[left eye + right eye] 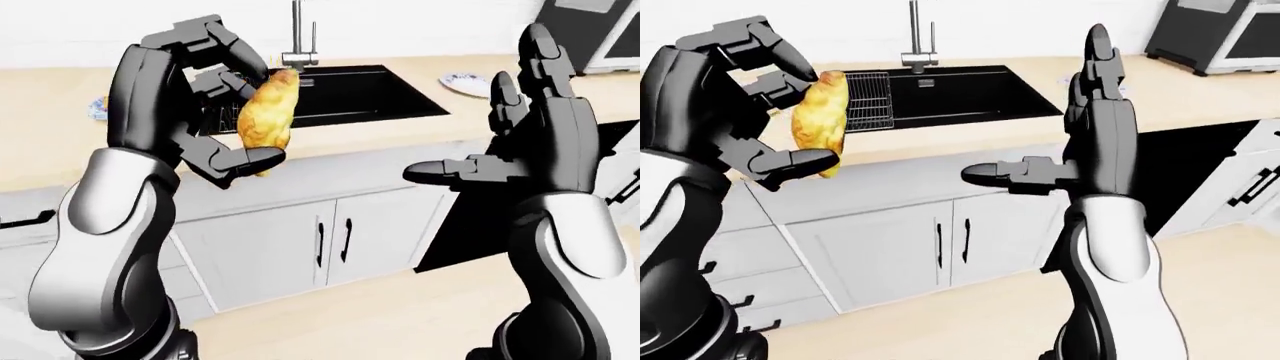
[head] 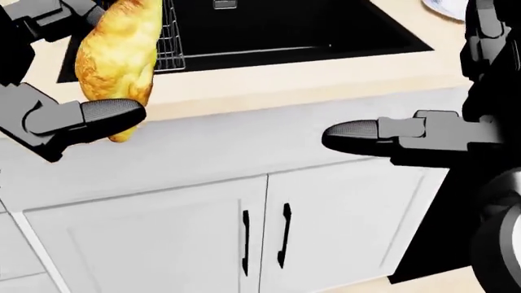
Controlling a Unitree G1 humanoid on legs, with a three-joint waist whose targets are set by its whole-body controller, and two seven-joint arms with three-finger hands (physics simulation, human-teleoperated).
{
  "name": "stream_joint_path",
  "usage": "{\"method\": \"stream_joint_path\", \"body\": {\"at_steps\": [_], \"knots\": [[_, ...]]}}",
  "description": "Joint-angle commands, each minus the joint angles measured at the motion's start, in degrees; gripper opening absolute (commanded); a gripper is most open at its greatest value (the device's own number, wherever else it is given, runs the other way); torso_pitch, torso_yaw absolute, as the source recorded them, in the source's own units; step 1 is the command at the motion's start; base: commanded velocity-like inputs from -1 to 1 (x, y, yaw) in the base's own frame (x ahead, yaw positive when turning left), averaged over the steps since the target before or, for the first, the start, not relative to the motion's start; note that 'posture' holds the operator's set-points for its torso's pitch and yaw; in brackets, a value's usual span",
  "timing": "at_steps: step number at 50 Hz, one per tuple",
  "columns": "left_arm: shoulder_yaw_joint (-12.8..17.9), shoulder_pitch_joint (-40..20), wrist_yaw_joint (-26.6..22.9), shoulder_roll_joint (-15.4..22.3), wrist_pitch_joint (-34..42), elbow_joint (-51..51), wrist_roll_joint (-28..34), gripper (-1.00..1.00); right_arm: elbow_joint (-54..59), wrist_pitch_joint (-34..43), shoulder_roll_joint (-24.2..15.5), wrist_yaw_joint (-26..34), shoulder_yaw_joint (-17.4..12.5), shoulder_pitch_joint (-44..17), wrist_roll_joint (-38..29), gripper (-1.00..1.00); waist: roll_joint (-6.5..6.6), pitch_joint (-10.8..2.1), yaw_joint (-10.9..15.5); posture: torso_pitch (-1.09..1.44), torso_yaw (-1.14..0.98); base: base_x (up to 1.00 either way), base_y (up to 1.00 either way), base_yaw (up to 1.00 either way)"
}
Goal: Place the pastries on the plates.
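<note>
Standing upright in the closed fingers of the left hand (image 1: 215, 97), the pastry (image 1: 265, 120) has its empty plate (image 1: 466, 84) far across, beyond the open, empty right hand (image 1: 500, 150).

The pastry (image 1: 264, 120) is golden yellow, mottled with darker orange-brown patches; the left hand (image 1: 205, 97) is glossy black with mid-grey joint blocks and dark, finely stippled fingertip pads (image 2: 112, 112); the right hand (image 1: 1080, 127) wears the same black and grey; both upper arms are pale silver-white; the counter (image 1: 1160, 94) is light, wood-toned beige; the sink (image 2: 285, 27) is flat black, with a silver wire rack (image 1: 868, 101) and a grey metal tap (image 1: 298, 45); the cabinets (image 2: 203, 238) are white with thin black handles (image 2: 264, 241); a plate (image 1: 465, 84) shows white with blue patterning; the floor (image 1: 1230, 300) is pale tan.
</note>
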Motion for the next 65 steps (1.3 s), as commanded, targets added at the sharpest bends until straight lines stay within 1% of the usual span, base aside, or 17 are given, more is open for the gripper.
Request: {"method": "stream_joint_path", "body": {"at_steps": [1, 9, 13, 17, 18, 21, 37, 41, 44, 46, 48, 50, 52, 53, 57, 61, 65], "knots": [[1.66, -2.43, 0.46, 1.05, -1.72, -0.75, 0.45, -1.0, -1.44, -1.73, -0.25, 0.19, 0.3, -2.45, -0.42, 1.0, 0.18, -1.24, 0.07, -0.12, 0.0, 0.16, -1.0, 0.0], [1.27, -1.76, -0.01, 0.67, -2.22, -0.58, 1.46, -1.0, -1.52, -2.38, 0.07, 0.41, -0.41, -2.35, -0.54, 1.0, 6.19, -0.6, 1.22, -0.12, 0.0, 0.26, -0.93, 0.0], [1.38, -1.48, -0.02, 0.52, -2.37, -0.75, 1.63, -1.0, -1.37, -2.61, 0.05, 0.14, -0.32, -2.3, -0.58, 1.0, 5.26, -1.85, 1.85, -0.12, 0.0, 0.4, -0.55, 0.0], [1.32, -1.05, -0.12, 0.28, -2.72, -0.75, 1.83, -1.0, -1.19, -2.58, 0.17, -0.2, -0.08, -2.47, -0.44, 1.0, -2.52, -0.57, 0.54, -0.12, 0.0, 0.48, -0.36, 0.0], [1.45, -1.12, -0.1, 0.29, -2.63, -0.79, 1.81, -1.0, -1.19, -2.47, 0.21, -0.3, -0.11, -2.55, -0.45, 1.0, 0.52, 0.52, 1.18, -0.12, 0.0, 0.48, -0.33, 0.0], [1.48, -0.97, -0.15, 0.38, -2.42, -1.21, 1.79, -1.0, -1.51, -1.6, 0.4, -0.46, -0.41, -2.87, 0.01, 1.0, -0.44, -1.12, -0.16, -0.12, 0.0, 0.05, -0.01, 0.0], [1.36, -1.92, -0.08, 0.79, -1.9, -1.05, 1.35, -1.0, -1.49, -1.74, -0.45, -0.34, -0.16, -3.71, 0.39, 1.0, 3.44, -1.96, -1.91, -0.12, 0.0, 0.03, -0.05, 0.0], [1.62, -1.44, -0.36, 0.67, -2.09, -1.22, 1.41, -1.0, -1.77, -1.51, -0.27, -0.37, -0.05, -3.55, 0.28, 1.0, 1.38, -0.49, -1.25, -0.12, 0.0, 0.23, -0.15, 0.0], [2.28, -1.81, -0.28, 1.1, -0.68, -2.32, 1.03, -1.0, -2.4, -0.28, 0.11, -0.71, -0.32, -3.75, 0.21, 1.0, 4.87, 0.94, -1.33, -0.12, 0.0, 0.15, -0.09, 0.0], [2.18, -1.98, -0.12, 1.19, -0.35, -2.61, 0.81, -1.0, -2.52, -0.03, -0.02, -0.81, -0.45, -3.79, 0.15, 1.0, 5.26, -0.98, -2.06, -0.12, 0.0, 0.0, 0.0, 0.0], [1.93, -1.62, -0.06, 1.09, -0.52, -2.71, 0.79, -1.0, -2.7, -0.11, -0.2, -0.88, -0.58, -3.74, 0.2, 1.0, 5.56, -0.25, -1.76, -0.12, 0.0, 0.0, 0.0, 0.0], [1.92, -1.73, -0.04, 1.11, -0.34, -2.78, 0.75, -1.0, -2.84, 0.08, -0.5, -0.81, -0.27, -4.16, 0.13, 1.0, 4.1, 0.61, -1.43, -0.12, 0.0, 0.0, 0.0, 0.0], [1.76, -1.99, -0.05, 1.13, -0.33, -2.63, 0.73, -1.0, -2.59, -0.22, -0.48, -0.79, -0.31, -4.3, 0.13, 1.0, -0.49, -0.53, -2.38, -0.12, 0.0, 0.0, 0.0, 0.0], [1.72, -1.98, -0.04, 1.12, -0.35, -2.58, 0.77, -1.0, -2.53, -0.24, -0.45, -0.78, -0.33, -4.26, 0.13, 1.0, 2.39, 0.2, -1.93, -0.12, 0.0, 0.0, 0.0, 0.0], [1.89, -2.37, -0.05, 1.29, -0.18, -2.41, 0.71, -1.0, -1.7, -0.46, -0.11, -1.04, -0.94, -4.89, 0.45, 1.0, 3.17, -0.57, -2.3, -0.12, 0.0, 0.0, 0.0, 0.0], [1.77, -2.5, 0.06, 1.31, -0.25, -2.32, 0.77, -1.0, -1.66, -0.1, -0.71, -1.09, -0.71, -4.84, 0.61, 1.0, 7.39, -1.86, -2.16, -0.12, 0.0, 0.0, -0.09, 0.0], [1.59, -2.5, 0.13, 1.14, -0.5, -2.1, 0.81, -1.0, -1.69, -0.17, -0.7, -1.23, -0.48, -4.72, 0.66, 1.0, 6.86, -2.97, -1.68, -0.12, 0.0, 0.0, -0.18, 0.0]]}}
